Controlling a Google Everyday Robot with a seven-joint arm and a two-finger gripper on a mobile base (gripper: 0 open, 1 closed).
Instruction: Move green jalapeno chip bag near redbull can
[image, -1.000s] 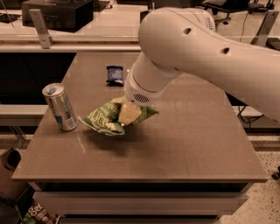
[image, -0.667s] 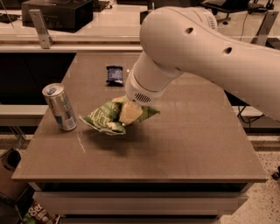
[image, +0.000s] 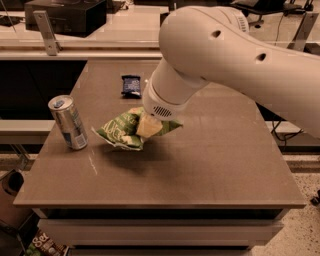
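The green jalapeno chip bag (image: 120, 131) is crinkled, with white lettering, at the left middle of the table. My gripper (image: 148, 126) comes down from the large white arm (image: 225, 55) onto the bag's right end and is opening. The arm's wrist hides most of the fingers; one cream fingertip (image: 148, 125) shows against the foil. The bag looks slightly off the table, with a shadow under it. The redbull can (image: 68, 122) stands upright to the left of the bag, a short gap between them.
A small dark blue packet (image: 131, 85) lies on the brown table (image: 200, 170) behind the bag. The can stands close to the table's left edge. A shelf with a dark box (image: 70, 15) runs behind the table.
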